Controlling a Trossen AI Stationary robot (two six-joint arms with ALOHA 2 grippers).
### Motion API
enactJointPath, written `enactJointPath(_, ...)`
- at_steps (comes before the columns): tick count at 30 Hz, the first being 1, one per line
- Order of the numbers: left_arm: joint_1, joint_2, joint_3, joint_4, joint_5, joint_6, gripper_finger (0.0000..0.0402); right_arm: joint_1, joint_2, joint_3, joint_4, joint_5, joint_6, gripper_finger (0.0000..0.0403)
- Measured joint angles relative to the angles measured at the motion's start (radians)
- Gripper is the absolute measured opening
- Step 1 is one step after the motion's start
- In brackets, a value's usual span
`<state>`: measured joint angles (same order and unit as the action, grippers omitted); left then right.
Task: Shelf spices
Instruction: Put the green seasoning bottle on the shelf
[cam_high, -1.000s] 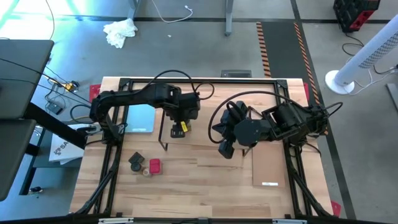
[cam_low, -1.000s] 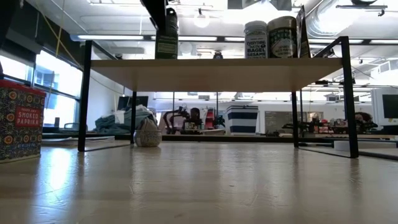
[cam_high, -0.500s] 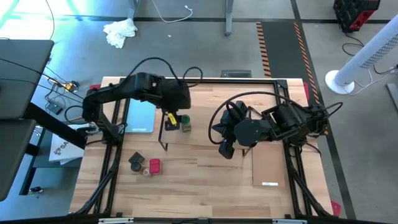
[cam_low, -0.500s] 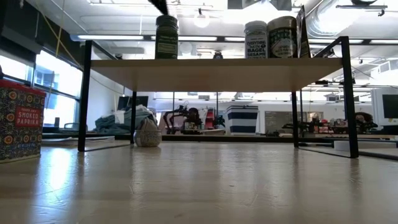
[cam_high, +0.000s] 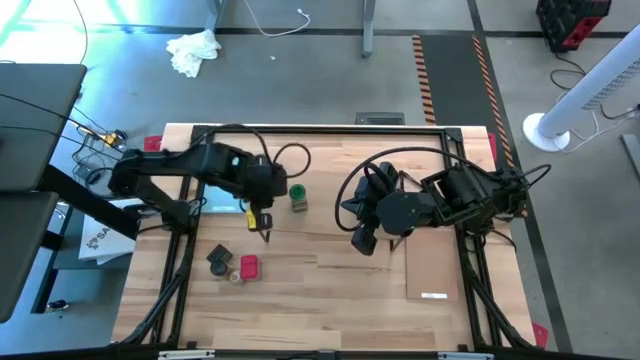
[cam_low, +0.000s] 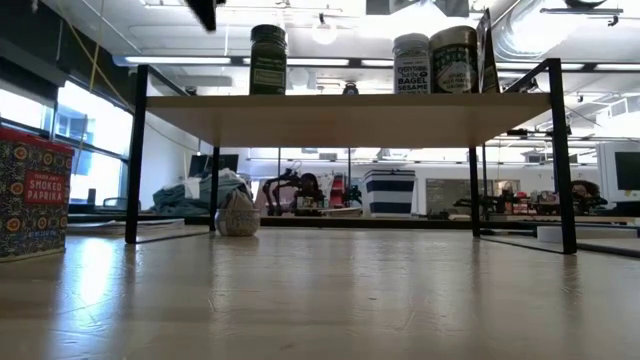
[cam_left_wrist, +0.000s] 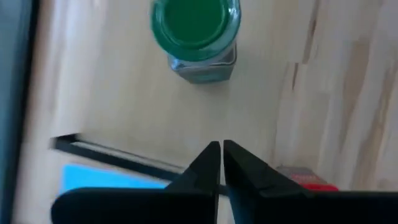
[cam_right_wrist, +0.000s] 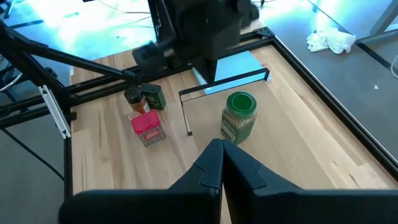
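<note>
Pale wooden counter (cam_high: 330, 300) carries our shelf (cam_high: 330, 205), with the green-capped jar (cam_high: 298, 195) upright on top. We judge it light, rigid, slick glass, best pinched across its sides. Left end effector (cam_left_wrist: 221, 151) hovers nearby, pinched empty; right end effector (cam_right_wrist: 222, 149) likewise.

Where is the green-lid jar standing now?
In the high view the green-lid jar stands upright on the shelf, at its left end, just right of the shut left claw.

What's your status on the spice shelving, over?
Left gripper shut, empty, off the green-lidded jar standing on the shelf. Right gripper shut, idle. Red-topped jar waits on table. Nothing blocking.
</note>
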<state>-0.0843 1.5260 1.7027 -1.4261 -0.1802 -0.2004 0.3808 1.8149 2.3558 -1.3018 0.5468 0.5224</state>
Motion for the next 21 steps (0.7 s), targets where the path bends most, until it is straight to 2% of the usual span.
enactJointPath(4, 0.028, -0.048, -0.165, 0.153, 0.042, -0.051, 0.001, 0.0, 0.0, 0.0, 0.0, 0.001, 0.0, 0.0)
enactJointPath(7, 0.047, -0.05, -0.228, 0.254, 0.026, -0.061, 0.0003, 0.0, 0.0, 0.0, 0.0, 0.003, 0.0, 0.0)
enactJointPath(13, 0.072, -0.026, -0.251, 0.346, -0.029, -0.06, 0.0001, 0.0, 0.0, 0.0, 0.001, 0.003, 0.0, 0.0)
enactJointPath(21, 0.077, 0.046, -0.251, 0.436, -0.012, -0.011, 0.0001, 0.0, 0.0, 0.0, 0.002, 0.003, 0.019, 0.0)
